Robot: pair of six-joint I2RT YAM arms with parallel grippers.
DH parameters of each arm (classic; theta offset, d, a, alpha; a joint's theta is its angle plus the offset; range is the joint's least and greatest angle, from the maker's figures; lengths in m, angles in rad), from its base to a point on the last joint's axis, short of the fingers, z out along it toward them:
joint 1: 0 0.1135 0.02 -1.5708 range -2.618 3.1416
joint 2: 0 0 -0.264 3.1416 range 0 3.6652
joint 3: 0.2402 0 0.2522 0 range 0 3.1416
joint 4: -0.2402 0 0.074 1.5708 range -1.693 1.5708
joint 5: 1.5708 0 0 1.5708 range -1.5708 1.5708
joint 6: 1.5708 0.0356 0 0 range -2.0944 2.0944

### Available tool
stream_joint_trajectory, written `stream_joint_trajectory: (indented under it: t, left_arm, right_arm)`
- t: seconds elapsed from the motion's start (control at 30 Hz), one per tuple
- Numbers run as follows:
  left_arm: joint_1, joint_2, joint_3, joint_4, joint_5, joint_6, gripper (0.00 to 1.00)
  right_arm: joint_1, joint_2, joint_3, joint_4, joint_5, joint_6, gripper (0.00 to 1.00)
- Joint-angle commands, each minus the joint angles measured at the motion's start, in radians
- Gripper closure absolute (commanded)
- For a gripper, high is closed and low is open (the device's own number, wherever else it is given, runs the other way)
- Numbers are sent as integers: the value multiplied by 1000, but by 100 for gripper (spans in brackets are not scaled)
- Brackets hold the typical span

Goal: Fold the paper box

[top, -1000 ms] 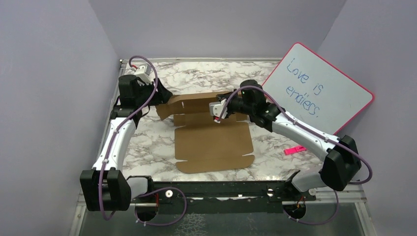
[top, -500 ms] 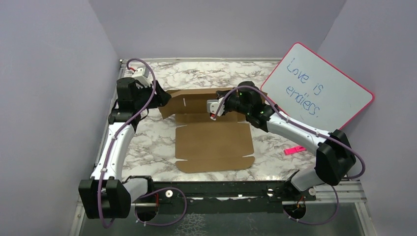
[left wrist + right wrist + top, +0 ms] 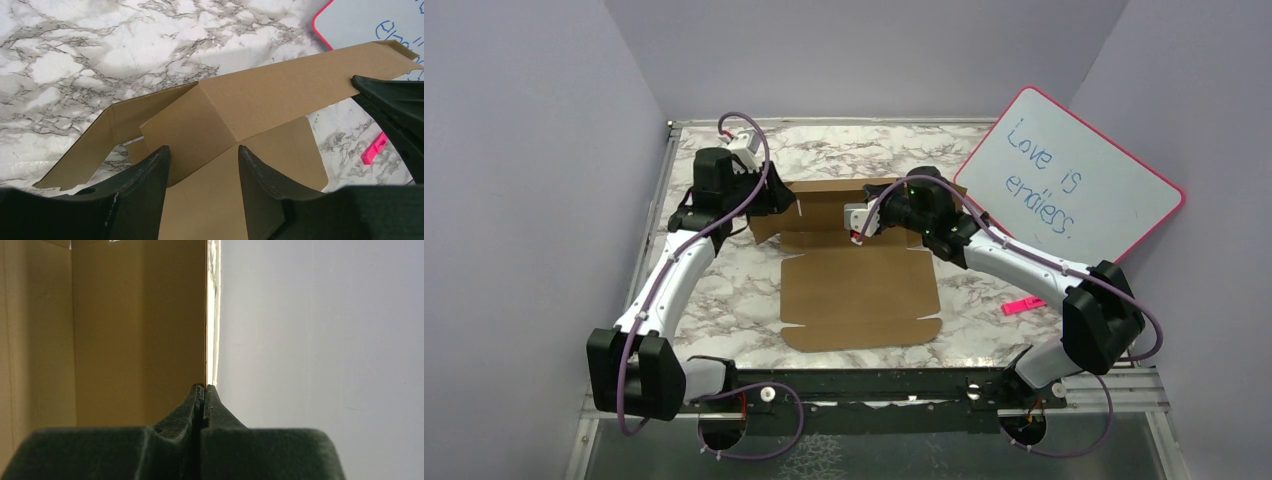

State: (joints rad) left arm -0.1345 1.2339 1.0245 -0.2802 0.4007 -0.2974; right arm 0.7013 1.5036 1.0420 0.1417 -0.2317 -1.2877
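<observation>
**Though started, nowhere near folded**

From above: find the paper box (image 3: 859, 290) mid-table on the marble top (image 3: 734, 290), with its big near panel lying flat and the near flaps unfolded. Note the far panel lifted roughly upright along its crease, between both arms. Spot the left gripper (image 3: 776, 203) at that panel's left end and the right gripper (image 3: 856, 222) against its near face, around the middle. Ignore the pink-rimmed whiteboard (image 3: 1074, 185) leaning at right and the small pink object (image 3: 1022, 305) near the right arm.

From the left wrist: left gripper (image 3: 202, 155) straddling the paper box (image 3: 260, 100) at its folded corner, jaws partway apart. Can't confirm any pinch on the card. End flap bent out of line with the long panel.

From the right wrist: right gripper (image 3: 203, 390) pressed fully together, tips right at the raised panel's edge. Card edge clamped between them. Brown card (image 3: 125, 330) filling the left half, plain wall beyond.

Progress, as a judgement: one wall up, one end flap begun. Left to do, probably: side walls, remaining flaps, tucking, closing the lid. Call it early stage.
</observation>
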Motion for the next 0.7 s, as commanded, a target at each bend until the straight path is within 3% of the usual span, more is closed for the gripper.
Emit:
stream_joint_trajectory:
  t: [0.0,0.37,0.67]
  left_arm:
    - [-28,36,18,42,-36,-37,47]
    - [-82,20,-130,318,-20,-215,49]
    - [-82,-30,-285,506,-20,-328,47]
  right_arm:
    - [5,9,-15,24,1,15,99]
    - [11,-2,-64,53,-40,60,99]
    - [49,-2,-155,115,55,11,99]
